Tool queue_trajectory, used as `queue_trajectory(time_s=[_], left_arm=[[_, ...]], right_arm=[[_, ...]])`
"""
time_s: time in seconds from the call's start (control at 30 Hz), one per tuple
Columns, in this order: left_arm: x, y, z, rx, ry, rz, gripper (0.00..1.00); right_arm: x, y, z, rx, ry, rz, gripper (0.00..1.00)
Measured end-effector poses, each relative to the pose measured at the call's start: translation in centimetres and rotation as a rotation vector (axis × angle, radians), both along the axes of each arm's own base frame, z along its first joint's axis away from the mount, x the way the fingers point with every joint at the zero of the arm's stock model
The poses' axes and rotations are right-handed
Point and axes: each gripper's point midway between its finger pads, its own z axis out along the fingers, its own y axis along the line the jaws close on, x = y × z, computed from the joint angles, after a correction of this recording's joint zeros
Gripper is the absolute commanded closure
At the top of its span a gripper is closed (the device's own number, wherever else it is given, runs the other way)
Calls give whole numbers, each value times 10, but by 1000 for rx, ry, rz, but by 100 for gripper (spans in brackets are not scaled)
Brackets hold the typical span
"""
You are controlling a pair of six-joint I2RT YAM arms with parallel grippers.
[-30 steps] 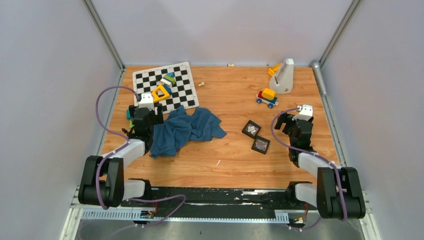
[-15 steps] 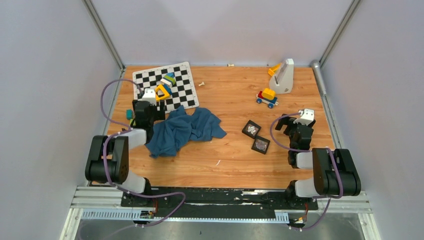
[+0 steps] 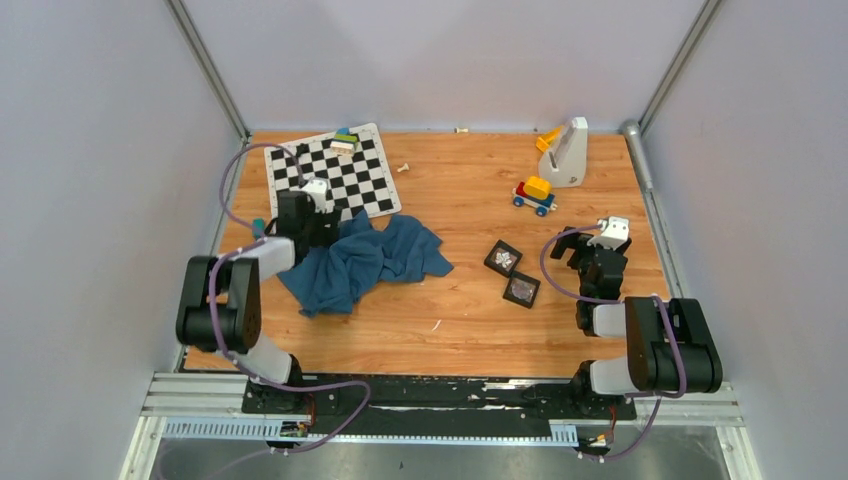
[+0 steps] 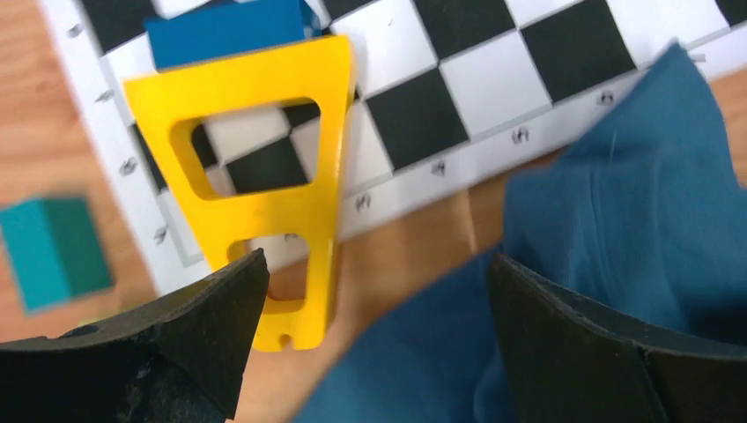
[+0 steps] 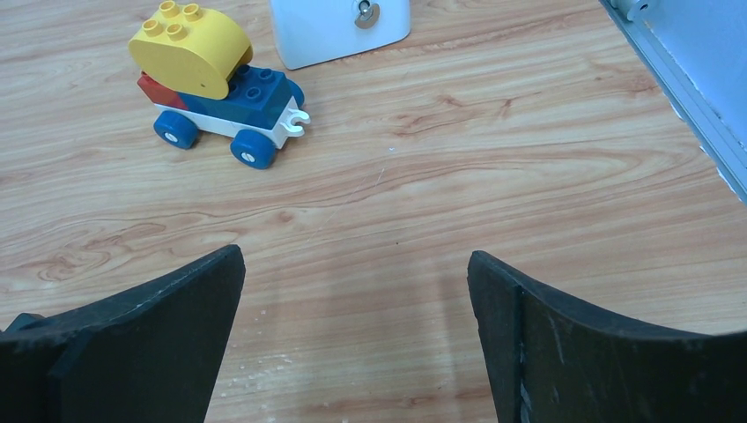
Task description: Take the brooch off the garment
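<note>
Garment (image 3: 362,262) lies crumpled at mid-table, long axis running near-left to far-right. Its far-left edge is just beside the left gripper (image 3: 306,220), partly between its fingers in the wrist view. Brooch can't be made out. Left gripper gapes wide, holding nothing, over the chequered board (image 3: 365,170) edge & a yellow frame piece (image 4: 264,194). Right gripper (image 3: 592,250) also wide, empty, well apart from the cloth

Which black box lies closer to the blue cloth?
The upper-left black box in the top view; the other box, below and right of it, lies farther from the cloth.
</note>
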Motion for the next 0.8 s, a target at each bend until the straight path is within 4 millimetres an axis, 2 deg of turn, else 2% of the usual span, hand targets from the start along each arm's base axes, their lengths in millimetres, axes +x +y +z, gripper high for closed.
queue_trajectory(time_s=[0.03,0.07,0.13,0.33,0.43,0.57,0.8], left_arm=[[-17,3,5,5,-38,9,0],[-26,6,10,11,-81,24,0],[-33,12,18,20,-171,58,0],[-29,20,35,25,-324,109,0],[-39,23,45,14,-448,129,0],[-58,23,29,8,-463,123,0],[-48,24,49,-3,-543,129,0]], right_arm=[[0,0,0,0,-1,1,0],[0,0,1,0,-2,1,0],[0,0,1,0,-2,1,0],[1,0,1,0,-3,1,0],[1,0,1,0,-3,1,0],[0,0,1,0,-2,1,0],[0,0,1,0,-2,1,0]])
